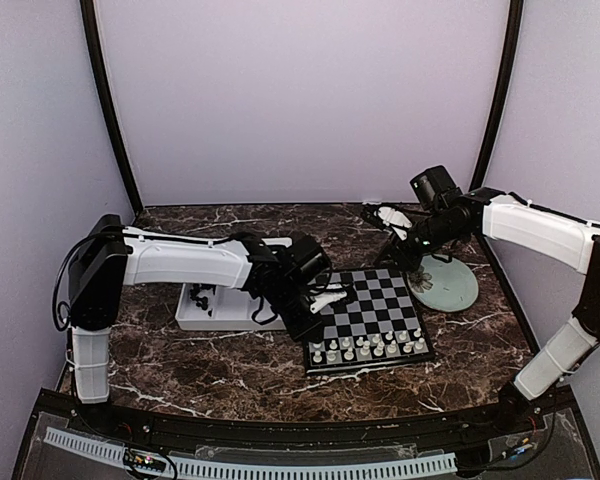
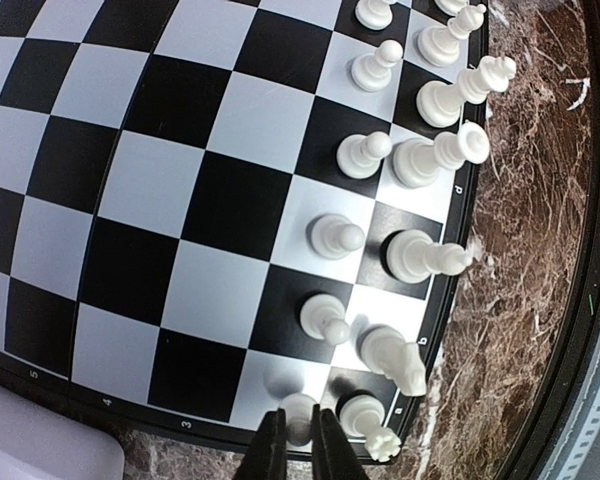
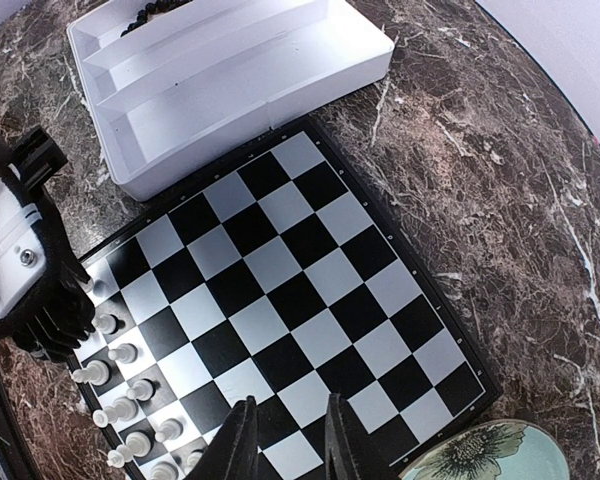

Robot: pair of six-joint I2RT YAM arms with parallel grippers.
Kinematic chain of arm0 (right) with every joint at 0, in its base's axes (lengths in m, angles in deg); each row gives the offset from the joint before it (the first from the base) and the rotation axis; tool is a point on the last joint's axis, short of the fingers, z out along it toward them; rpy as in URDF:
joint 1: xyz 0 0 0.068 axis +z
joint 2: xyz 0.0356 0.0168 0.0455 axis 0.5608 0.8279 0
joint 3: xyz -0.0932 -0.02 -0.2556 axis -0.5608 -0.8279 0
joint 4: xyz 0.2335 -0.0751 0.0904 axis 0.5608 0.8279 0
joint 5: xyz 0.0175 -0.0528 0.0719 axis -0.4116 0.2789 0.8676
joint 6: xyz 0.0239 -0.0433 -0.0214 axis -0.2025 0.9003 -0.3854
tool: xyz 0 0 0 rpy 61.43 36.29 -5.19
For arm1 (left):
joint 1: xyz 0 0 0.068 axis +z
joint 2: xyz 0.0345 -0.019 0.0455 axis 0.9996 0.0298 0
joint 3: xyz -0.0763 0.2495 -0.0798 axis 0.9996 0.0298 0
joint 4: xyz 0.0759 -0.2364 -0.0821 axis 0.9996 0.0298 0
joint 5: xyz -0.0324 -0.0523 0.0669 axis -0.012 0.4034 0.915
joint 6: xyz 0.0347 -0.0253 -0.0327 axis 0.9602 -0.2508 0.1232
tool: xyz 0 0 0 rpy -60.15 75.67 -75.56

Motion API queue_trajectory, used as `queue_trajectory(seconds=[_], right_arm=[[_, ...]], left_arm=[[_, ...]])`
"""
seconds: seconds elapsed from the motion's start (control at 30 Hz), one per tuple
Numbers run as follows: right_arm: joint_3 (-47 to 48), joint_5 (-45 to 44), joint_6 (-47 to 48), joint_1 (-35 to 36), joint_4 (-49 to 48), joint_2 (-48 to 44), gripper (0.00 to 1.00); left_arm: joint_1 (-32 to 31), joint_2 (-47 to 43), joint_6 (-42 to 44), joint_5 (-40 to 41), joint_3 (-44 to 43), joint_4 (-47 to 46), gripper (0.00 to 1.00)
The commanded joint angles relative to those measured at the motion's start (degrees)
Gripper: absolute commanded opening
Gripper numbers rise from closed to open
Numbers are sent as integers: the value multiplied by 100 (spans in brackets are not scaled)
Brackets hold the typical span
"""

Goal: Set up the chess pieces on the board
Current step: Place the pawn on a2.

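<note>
White pawn (image 2: 298,406) upright, pinched by left end effector (image 2: 301,416); right end effector (image 3: 290,405) parted

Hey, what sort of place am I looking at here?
Probably a robotics lab test cell: a left arm and right arm mounted at the edge of a marble-patterned table, plain lilac walls closing it in, and a chessboard staged as the exercise.

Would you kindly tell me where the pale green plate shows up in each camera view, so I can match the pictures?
Top external: the pale green plate lies right of centre, just off the board's far right corner.
Left wrist: not in it.
Right wrist: the plate sits in the bottom right corner, cut off by the frame, just past a board corner.
Shared landmark: the board, with white pieces along one edge.
</note>
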Motion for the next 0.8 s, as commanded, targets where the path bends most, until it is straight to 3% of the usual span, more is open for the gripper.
queue_trajectory(seconds=[0.0, 0.4, 0.77], right_arm=[[-49, -1, -28, -38, -145, -82, 26], [-67, -9, -30, -38, -145, -108, 26], [32, 27, -53, -61, -68, -139, 26]], left_arm=[[-36, 38, 111, 50, -126, 135, 10], [-36, 97, 110, 126, -101, 47, 10], [-36, 98, 100, 224, -267, 261, 22]])
